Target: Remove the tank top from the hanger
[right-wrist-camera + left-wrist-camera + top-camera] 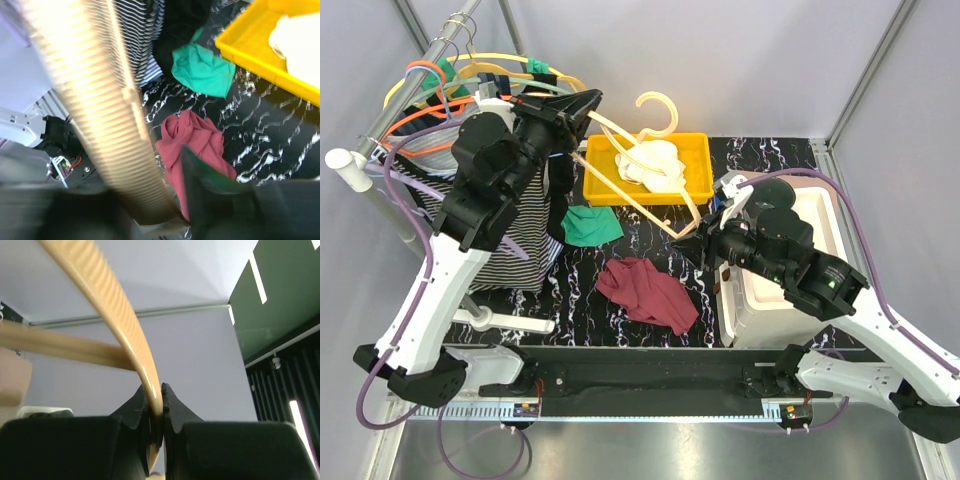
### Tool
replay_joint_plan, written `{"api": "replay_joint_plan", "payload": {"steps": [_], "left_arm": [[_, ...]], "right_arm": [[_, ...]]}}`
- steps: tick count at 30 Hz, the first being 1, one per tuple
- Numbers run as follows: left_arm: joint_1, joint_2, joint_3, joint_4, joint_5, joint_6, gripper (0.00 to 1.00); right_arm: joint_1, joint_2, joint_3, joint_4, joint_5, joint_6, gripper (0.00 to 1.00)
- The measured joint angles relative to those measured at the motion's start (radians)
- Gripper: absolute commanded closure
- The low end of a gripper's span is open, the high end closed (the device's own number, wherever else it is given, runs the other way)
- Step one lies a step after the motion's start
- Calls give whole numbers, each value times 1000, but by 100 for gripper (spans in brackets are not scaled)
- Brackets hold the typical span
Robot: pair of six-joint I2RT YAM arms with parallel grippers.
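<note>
Right now the cream ribbed plastic hanger (655,220) hangs in the air between my two arms, slanting from the far-left part of the black marbled worktop (775,155) down toward its middle. The left claw (582,108) is pinched nearly closed on one end of it. In the left wrist view the jaws meet on the cream bar (125,340), which arcs up and away from them. I read that grip as the anchor, holding the frame lifted, with no cloth on it.

The crumpled white fabric tank top (655,160) lies bunched in the yellow plastic tray (595,195) at the far edge of the worktop, right where the hanger's bars cross over it. The garment lies free beneath them.

The right claw (698,240) reaches in from the right side, its tip at the hanger's lower corner. The right wrist view shows a wide blurred bar (100,115) across the lens and one dark finger (210,185) beside it. I cannot tell whether that claw grips the hanger or merely sits against it.

The left arm stands tall, elbow high, wrist turned toward the tray. The right arm is folded low over the white box (790,290) at the right edge. A green cloth (590,225) and a maroon cloth (645,290) lie loose mid-worktop. A striped garment (510,240) hangs from the rail (430,60) at the left edge.
</note>
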Motion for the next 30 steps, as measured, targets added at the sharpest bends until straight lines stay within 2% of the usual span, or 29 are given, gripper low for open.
{"api": "replay_joint_plan", "payload": {"steps": [1,2,3,6,7,8,10,17,21,25,30], "left_arm": [[4,-7,-6,0,-16,-14,100],[7,-11,-15,1,-30,-21,100],[10,-11,-23,3,-38,-26,99],[11,-16,-57,20,-51,-38,80],[12,-22,-72,28,-53,-40,70],[12,-29,-89,39,-52,-41,53],[8,-53,-129,56,-32,-40,38],[-34,-130,-232,80,71,31,36],[-213,-146,-232,81,52,167,38],[-417,-155,-232,80,-29,313,42],[-573,-105,-205,79,-135,473,44]], "right_arm": [[3,1,3,13,-8,-11,93],[8,1,7,22,-20,-21,100],[10,1,10,24,-29,-23,100],[8,2,11,11,-31,-21,100],[8,2,11,6,-29,-18,100],[8,2,11,1,-28,-12,100],[8,0,11,2,-9,8,100],[2,-51,14,-2,104,57,100],[1,-74,32,-25,133,61,100],[1,-80,43,-46,132,63,100],[1,-81,47,-80,116,64,100]]}}
